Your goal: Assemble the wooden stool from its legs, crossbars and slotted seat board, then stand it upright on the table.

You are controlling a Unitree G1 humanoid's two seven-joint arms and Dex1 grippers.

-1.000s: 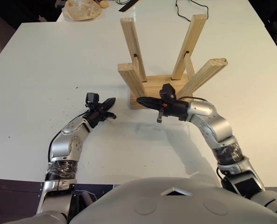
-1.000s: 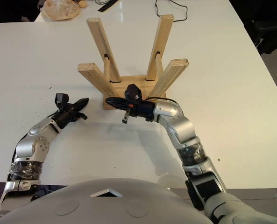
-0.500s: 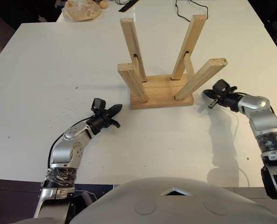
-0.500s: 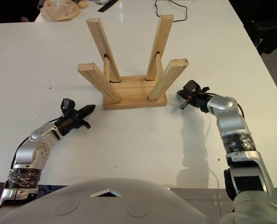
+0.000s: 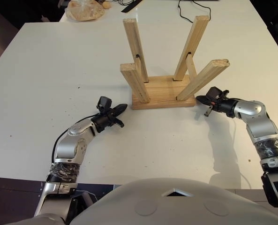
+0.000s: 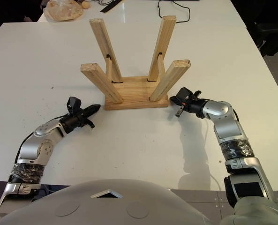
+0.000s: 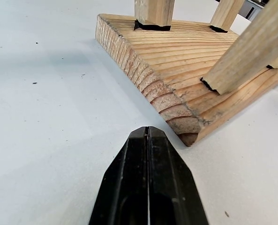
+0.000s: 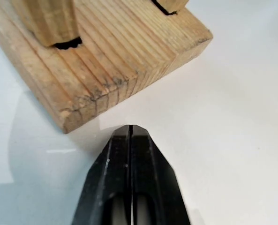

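Wooden stool [image 5: 164, 70], pale grain, upside down, four legs splayed upward

Free passage over the table [image 5: 40, 70] at frame left, right and bottom; inverted stool [image 5: 163, 92], legs [image 5: 135, 44] splayed, upper centre.

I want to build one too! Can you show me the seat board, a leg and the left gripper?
seat board [image 5: 163, 92]: left eye view, bare face between the legs.
leg [image 5: 135, 47]: left eye view, middle of the far left one.
left gripper [image 5: 123, 107]: left eye view, tip of its shut fingers.
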